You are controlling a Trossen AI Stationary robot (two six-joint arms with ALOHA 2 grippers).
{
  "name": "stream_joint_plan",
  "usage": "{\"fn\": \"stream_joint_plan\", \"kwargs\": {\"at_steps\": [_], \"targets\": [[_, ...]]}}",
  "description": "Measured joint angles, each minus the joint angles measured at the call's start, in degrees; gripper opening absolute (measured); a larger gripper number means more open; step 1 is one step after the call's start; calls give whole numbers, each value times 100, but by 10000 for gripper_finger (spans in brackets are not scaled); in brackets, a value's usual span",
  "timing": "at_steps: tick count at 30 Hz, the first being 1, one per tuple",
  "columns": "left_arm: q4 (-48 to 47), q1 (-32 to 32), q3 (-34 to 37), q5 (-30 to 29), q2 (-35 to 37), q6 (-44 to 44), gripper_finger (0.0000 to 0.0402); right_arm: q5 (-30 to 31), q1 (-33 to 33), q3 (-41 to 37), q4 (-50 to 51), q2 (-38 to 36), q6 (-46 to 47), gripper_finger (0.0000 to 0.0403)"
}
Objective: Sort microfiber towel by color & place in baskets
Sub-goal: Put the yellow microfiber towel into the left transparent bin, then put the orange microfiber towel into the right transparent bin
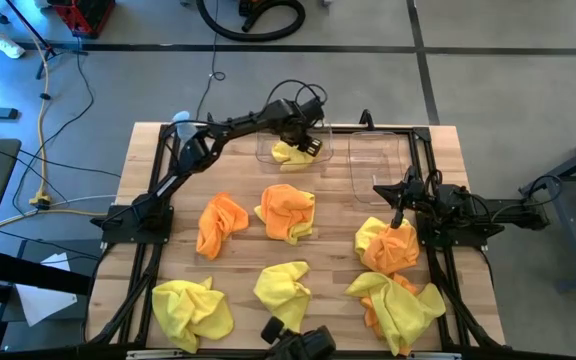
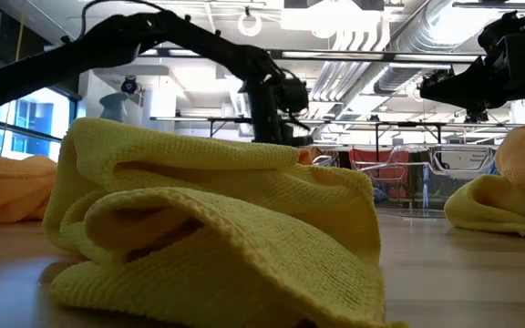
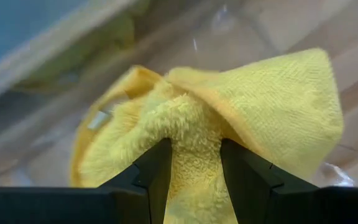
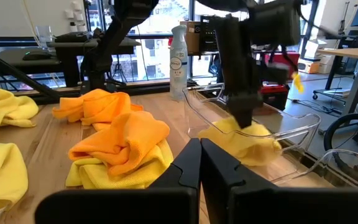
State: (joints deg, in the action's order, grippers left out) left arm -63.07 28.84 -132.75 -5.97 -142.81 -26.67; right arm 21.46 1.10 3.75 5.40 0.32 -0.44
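Observation:
My left gripper (image 1: 306,146) reaches over the left see-through basket (image 1: 264,150) at the table's far side and is shut on a yellow towel (image 1: 290,154) inside it. My right gripper (image 1: 396,200) is shut and holds nothing; it hovers at the table's right, just near of the right basket (image 1: 378,160) and above a yellow and orange towel heap (image 1: 386,245). Other towels lie on the wood: orange (image 1: 221,222), orange over yellow (image 1: 288,212), yellow (image 1: 191,310), yellow (image 1: 283,288), and a mixed pile (image 1: 398,305). My left gripper (image 3: 194,165) pinches a raised fold (image 3: 194,134) of the yellow towel between its two fingers, coming from above and pointing down. The rest of the cloth (image 4: 253,140) spreads out below the fingers and lies on the basket's floor.
A small clear bottle with a pale blue cap (image 1: 181,120) stands at the far left corner, beside the left arm. A yellow towel (image 2: 217,228) fills the low view close up. Black frame rails (image 1: 143,225) run along both table sides. Bare wood shows between the towels.

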Motion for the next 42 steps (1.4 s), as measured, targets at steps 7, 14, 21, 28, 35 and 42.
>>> {"fn": "stream_joint_plan", "kwargs": {"at_steps": [7,14,21,28,35,42], "targets": [[-6,-5,4,101,-193,-77,126,0,0,0,0,0,-1,0],[-51,-5,4,78,16,149,126,0,1,0,0,0,-1,0],[-49,-35,4,-31,629,609,126,1,0,0,1,0,-1,0],[-311,-291,0,-58,1256,1822,126,-1,0,0,-1,0,-1,0],[-279,-548,471,-52,1882,2331,126,1,1,0,-1,0,-1,0],[956,-624,2827,-56,3411,2077,126,-1,1,0,-1,0,0,0]]}}
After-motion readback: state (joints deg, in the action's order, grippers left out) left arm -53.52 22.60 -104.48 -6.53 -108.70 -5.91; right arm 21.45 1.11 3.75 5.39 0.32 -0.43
